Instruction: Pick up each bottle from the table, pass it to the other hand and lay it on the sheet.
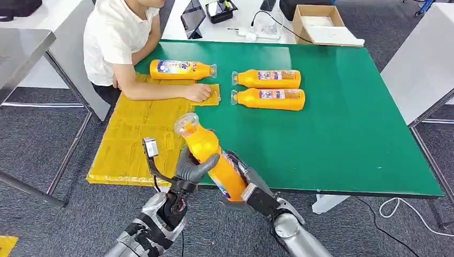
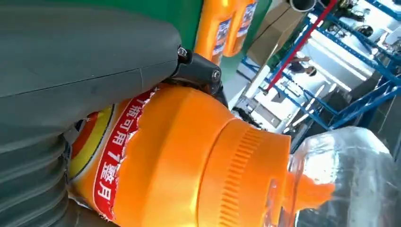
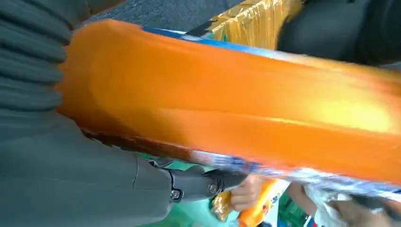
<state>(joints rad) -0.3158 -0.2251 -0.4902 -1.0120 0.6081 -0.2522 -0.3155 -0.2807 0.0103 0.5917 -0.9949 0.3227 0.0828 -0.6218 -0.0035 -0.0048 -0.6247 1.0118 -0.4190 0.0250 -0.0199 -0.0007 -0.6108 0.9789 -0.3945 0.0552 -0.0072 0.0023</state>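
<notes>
Between left hand (image 1: 194,167) and right hand (image 1: 247,188), bottle (image 1: 210,155).

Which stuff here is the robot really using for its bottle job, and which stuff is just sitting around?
For the job:
- held bottle, gripped by left hand
- two bottles on the table
- bottle on the sheet
- yellow sheet

Just lying about:
- cardboard box
- tablet
- white cable
</notes>
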